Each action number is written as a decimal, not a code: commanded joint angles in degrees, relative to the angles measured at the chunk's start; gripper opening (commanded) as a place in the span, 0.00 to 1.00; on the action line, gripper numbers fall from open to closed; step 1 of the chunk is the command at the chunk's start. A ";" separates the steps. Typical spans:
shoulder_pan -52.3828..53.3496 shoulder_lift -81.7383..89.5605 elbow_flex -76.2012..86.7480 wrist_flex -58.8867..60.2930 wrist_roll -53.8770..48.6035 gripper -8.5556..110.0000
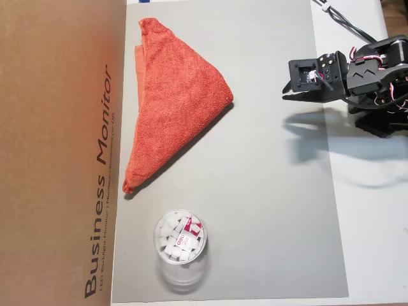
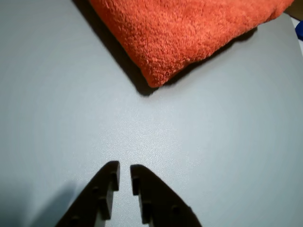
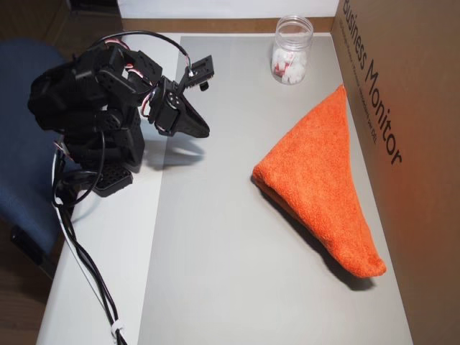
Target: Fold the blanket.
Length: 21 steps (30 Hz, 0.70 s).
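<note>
Your cardboard box (image 1: pixel 57 153) fills the whole left side of an overhead view, its "Business Monitor" print readable, though its full shape is cut off by the picture edge. Next to it, the grey mat (image 1: pixel 268 210) covers the bench (image 3: pixel 108 244), and on that mat lies the blanket (image 1: pixel 175 102), folded into a thick triangle with one long edge running along the box and its blunt corner pointing toward the arm (image 3: pixel 93 115). The fold looks doubled over; a strip of lower layer peeks out along the box side in an overhead view. Your arm sits tucked at the edge of the mat, well apart from the blanket, with its cables (image 3: pixel 86 266) trailing off the bench. The clear jar (image 1: pixel 180 245) stands on the mat beside the box, near the blanket's narrow tip, holding small white pieces and a red-and-white label; what the pieces are is too small to tell. Your hand (image 2: pixel 124 176) holds nothing, its two dark tips nearly together with only a thin slit between them in the wrist view, hovering over bare mat just short of the blanket's corner.
</note>
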 commanded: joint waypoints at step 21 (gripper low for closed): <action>0.53 3.78 8.79 -0.79 7.21 0.08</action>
